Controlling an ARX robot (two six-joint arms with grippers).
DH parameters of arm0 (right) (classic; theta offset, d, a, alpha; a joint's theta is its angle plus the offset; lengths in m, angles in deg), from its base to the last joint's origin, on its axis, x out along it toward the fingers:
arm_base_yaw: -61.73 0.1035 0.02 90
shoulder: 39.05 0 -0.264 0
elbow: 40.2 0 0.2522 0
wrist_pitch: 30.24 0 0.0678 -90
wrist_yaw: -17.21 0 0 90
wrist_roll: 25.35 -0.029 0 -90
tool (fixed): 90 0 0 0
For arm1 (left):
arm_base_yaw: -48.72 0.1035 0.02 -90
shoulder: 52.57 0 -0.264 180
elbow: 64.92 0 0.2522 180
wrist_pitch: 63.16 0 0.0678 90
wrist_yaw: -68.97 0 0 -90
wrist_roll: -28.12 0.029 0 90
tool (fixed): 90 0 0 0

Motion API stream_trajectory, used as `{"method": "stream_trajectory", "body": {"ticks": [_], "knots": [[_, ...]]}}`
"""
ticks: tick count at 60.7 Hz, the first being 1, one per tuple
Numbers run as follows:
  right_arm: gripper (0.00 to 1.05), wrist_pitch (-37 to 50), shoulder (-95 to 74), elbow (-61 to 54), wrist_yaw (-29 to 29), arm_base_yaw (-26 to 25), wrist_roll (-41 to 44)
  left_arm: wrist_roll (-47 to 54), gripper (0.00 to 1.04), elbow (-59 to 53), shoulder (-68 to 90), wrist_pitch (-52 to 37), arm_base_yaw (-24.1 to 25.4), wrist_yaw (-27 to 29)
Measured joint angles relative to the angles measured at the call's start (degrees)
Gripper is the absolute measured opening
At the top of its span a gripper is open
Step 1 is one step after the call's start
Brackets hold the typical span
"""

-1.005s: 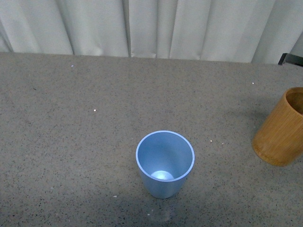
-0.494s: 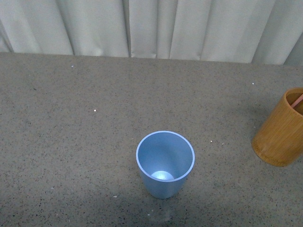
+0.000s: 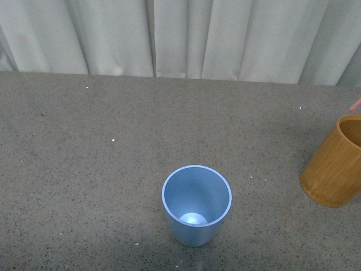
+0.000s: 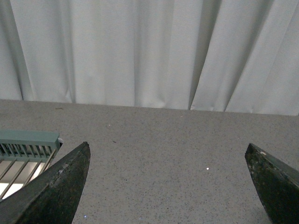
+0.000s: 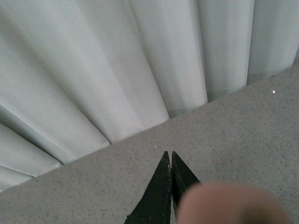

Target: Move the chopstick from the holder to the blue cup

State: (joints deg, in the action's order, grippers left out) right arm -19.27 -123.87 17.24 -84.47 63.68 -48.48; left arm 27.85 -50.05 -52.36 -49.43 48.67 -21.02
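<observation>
The light-blue cup stands upright and empty near the front middle of the grey table. The orange-brown holder sits at the right edge of the front view, partly cut off. A pink tip of the chopstick pokes in at the frame edge just above the holder. In the right wrist view my right gripper is shut, its dark fingers pressed together, and the chopstick's thick end looms as a blurred pink blob close to the camera. My left gripper is open over bare table, holding nothing. Neither arm shows in the front view.
White curtains hang along the table's far edge. A pale green slatted object lies beside my left gripper in the left wrist view. Small white specks dot the grey tabletop.
The chopstick, seen inside the holder half a second ago, now shows only as a tip above it. The front view has shifted, so the cup and table edge sit lower in the picture.
</observation>
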Motion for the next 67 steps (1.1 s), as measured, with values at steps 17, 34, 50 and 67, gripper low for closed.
{"method": "stream_trajectory", "body": {"ticks": [17,34,50,67], "knots": [[0.01,-2.29,2.93,1.70,0.20,0.52,-0.04,0.00,0.98,0.00,0.00,0.00,0.00,-0.02],[0.01,-3.45,7.23,2.56,0.42,4.42,-0.66,0.00,0.98,0.00,0.00,0.00,0.00,0.00],[0.01,-3.85,9.51,2.56,-1.03,9.29,-1.64,0.00,0.98,0.00,0.02,0.00,0.00,0.00],[0.01,-3.02,11.19,1.99,-2.62,15.98,-3.63,0.00,0.98,0.00,0.02,0.00,0.00,0.00]]}}
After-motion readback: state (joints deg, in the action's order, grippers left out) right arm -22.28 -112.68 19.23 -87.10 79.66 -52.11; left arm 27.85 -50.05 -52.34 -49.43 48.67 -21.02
